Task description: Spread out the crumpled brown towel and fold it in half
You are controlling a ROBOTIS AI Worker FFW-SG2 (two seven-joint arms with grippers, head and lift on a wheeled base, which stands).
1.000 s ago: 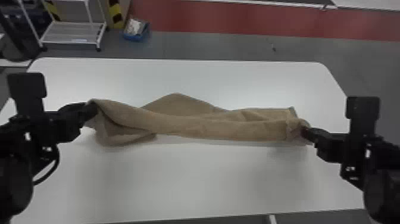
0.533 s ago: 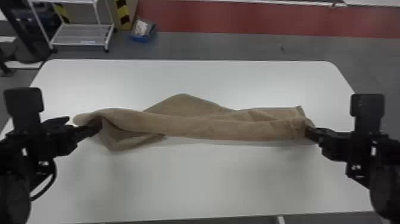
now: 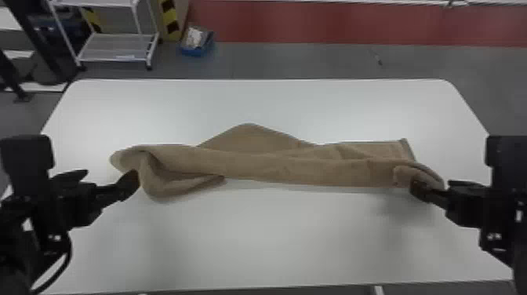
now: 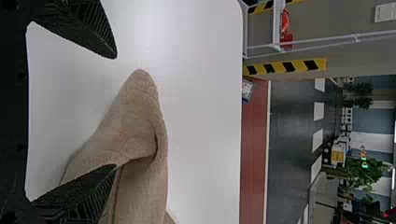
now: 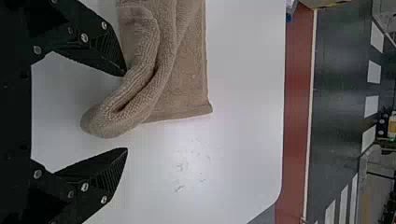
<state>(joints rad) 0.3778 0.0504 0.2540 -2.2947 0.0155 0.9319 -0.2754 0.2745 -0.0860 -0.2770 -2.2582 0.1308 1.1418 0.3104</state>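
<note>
One blue bin (image 3: pixel 197 51) holds something pale (image 3: pixel 194 37); left gripper (image 3: pixel 112 175) and right gripper (image 3: pixel 430 183) spread wide, empty jaws.

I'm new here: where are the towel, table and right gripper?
Towel (image 3: pixel 294 169): head view, middle of its near fold.
Table (image 3: pixel 255 243): head view, bare near part.
Right gripper (image 5: pixel 126 112): right wrist view, between its fingertips.
</note>
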